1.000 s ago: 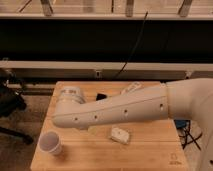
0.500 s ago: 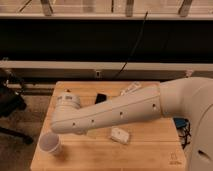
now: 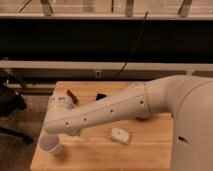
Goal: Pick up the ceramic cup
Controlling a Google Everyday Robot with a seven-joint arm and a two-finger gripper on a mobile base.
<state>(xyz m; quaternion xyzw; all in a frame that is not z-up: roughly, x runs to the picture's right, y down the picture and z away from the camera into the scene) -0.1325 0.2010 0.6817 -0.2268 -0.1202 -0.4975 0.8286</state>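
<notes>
The cup (image 3: 50, 145) stands at the desk's (image 3: 150, 147) near left corner. The claw (image 3: 53, 133) at the arm's (image 3: 107, 116) left end hangs just above it, and I cannot tell how open it is. Ceramic is stiff, slick, fairly light and breakable; pinch across the rim, gently but firmly.

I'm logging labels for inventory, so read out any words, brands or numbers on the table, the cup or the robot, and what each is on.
No readable text anywhere.
ceramic cup: plain white, no marking.
gripper, low left, just above the cup: no lettering shows.
small white object, black object and red object on the table: too blurred to read.
</notes>
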